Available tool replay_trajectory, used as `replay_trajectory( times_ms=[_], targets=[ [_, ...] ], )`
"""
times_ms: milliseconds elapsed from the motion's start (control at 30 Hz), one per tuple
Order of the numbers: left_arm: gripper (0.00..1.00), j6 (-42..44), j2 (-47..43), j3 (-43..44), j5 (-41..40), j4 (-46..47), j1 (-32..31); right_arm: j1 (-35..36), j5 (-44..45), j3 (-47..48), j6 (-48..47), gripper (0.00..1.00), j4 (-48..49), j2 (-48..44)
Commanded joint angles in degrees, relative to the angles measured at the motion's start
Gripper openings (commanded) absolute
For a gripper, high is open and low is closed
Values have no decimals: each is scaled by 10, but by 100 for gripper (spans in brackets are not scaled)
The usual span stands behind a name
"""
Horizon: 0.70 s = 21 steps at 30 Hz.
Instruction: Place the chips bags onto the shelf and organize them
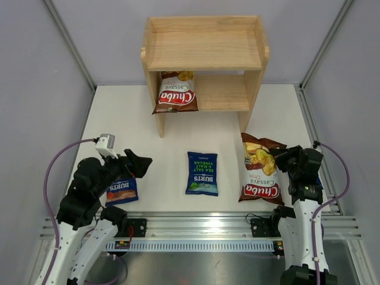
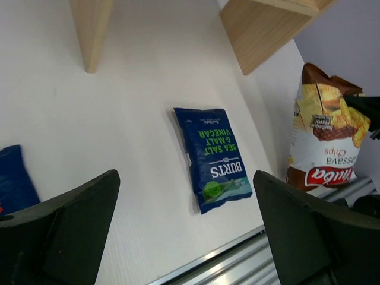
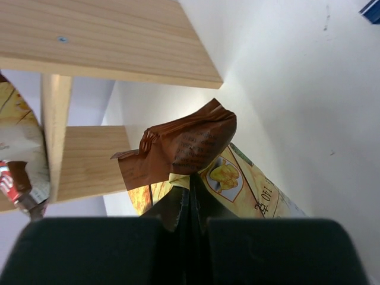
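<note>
The light wooden shelf (image 1: 205,53) stands at the back, and one brown-and-white Chuba chips bag (image 1: 176,92) leans on its lower tier. A second Chuba bag (image 1: 261,172) is held up at the right. My right gripper (image 1: 279,159) is shut on that bag's crumpled side edge; in the right wrist view the fingers (image 3: 190,193) pinch the Chuba bag (image 3: 190,142). A dark blue Burts bag (image 1: 202,173) lies flat mid-table. Another Burts bag (image 1: 123,190) sits partly under my left arm. My left gripper (image 1: 139,163) hangs wide open and empty, its fingers (image 2: 185,175) framing the middle Burts bag (image 2: 214,157).
A metal rail (image 1: 202,228) runs along the table's near edge between the arm bases. Grey walls enclose the white table on the left, right and back. The shelf's top tier (image 1: 205,47) holds nothing, and its leg (image 1: 160,124) stands left of the middle bag.
</note>
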Motion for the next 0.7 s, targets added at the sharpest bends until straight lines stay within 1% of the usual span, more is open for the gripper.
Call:
replay_trajectory(
  times_ms=[0,33,67,100,133,167,233,267,300,367,400,433,467,500,533,567,600,667],
  targets=[
    [99,-40,14,-62,126,138,-2,-2,-45,48,38,0,-1,-18],
    [99,-52,14,-76,156,164,-7,-2,-47,53,42,0,-6,-20],
    [99,-74,13,-94,169,191,-13,-2,-56,60,54,0,-6,-21],
    [99,-82,11,-117,182,241,-19,-2,-61,65,61,0,-3,-26],
    [99,-95,9,-129,183,263,-39,-2,-70,68,69,0,-3,-27],
    [99,-100,8,-138,183,307,-50,-2,-76,77,86,0,-2,-28],
    [99,-111,7,-162,170,345,-92,-2,-85,81,110,0,6,-36],
    [99,-115,11,-168,163,379,-108,-2,-96,78,141,0,15,-41],
    [99,-116,18,-172,140,390,-143,-2,-98,78,157,0,28,-48],
    [99,-110,44,-178,108,429,-186,-1,-102,80,205,0,40,-51],
    [99,-105,53,-180,68,445,-237,-2,-103,81,222,0,57,-55],
    [99,-92,67,-181,42,459,-266,-2,-104,81,250,0,67,-55],
    [99,-86,80,-180,19,482,-293,-2,-103,91,259,0,71,-55],
    [99,-79,114,-177,-33,494,-320,-2,-102,98,266,0,71,-53],
    [99,-72,134,-172,-57,503,-371,-2,-102,106,271,0,69,-52],
    [99,-57,155,-156,-68,523,-393,-2,-103,121,281,0,69,-51],
    [99,-48,207,-145,-103,532,-426,-2,-105,125,291,0,74,-50],
    [99,-26,264,-106,-128,555,-455,-2,-120,128,333,0,88,-51]
  ],
)
